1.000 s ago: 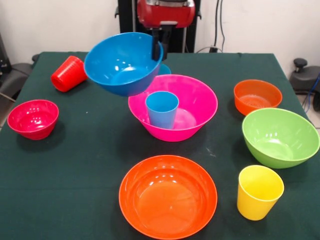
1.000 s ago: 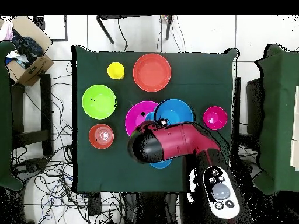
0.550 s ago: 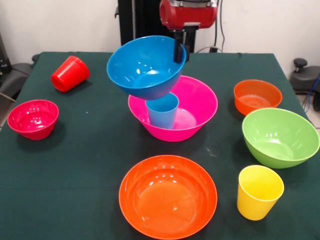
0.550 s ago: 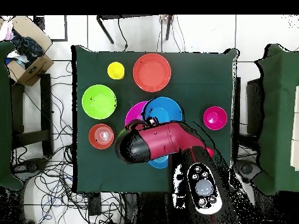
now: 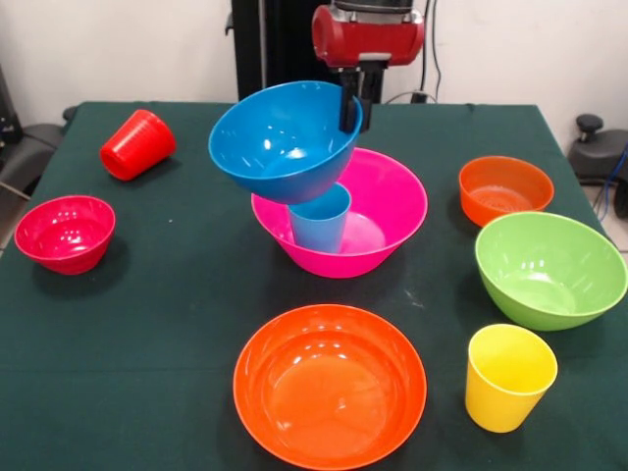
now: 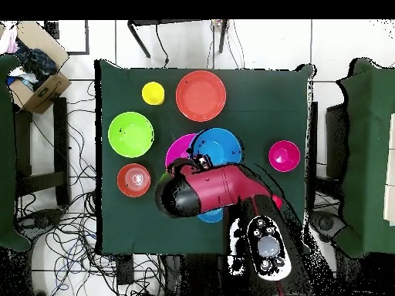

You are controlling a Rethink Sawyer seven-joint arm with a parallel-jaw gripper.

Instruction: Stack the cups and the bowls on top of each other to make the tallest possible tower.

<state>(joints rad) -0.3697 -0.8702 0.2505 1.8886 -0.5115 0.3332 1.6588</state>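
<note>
Table (image 5: 147, 324): covered in dark green cloth, filling most of the front view.

Arm (image 6: 208, 189): red and black, seen at centre top of the front view; since half a second ago it is hardly shifted sideways and is lowered slightly.

Large orange bowl (image 5: 330, 386): lower centre, empty, untouched.

Large pink bowl (image 5: 388, 206): centre of the frame, the tower's base.

Large blue bowl (image 5: 283, 140): held tilted above the pink bowl's left half, now with only its right part over the light blue cup (image 5: 320, 218) that stands inside the pink bowl. A second ago it was further left, so it is judged to be still lining up for lowering onto the cup.

Green bowl (image 5: 549, 269): right side, empty.

Small orange bowl (image 5: 505, 188): upper right.

Small red bowl (image 5: 65, 232): left edge.

Yellow cup (image 5: 508, 377): lower right, upright.

Red cup (image 5: 137, 144): upper left, lying on its side.

Gripper (image 5: 349, 106): closed over the blue bowl's right rim, one finger visible inside it.
</note>
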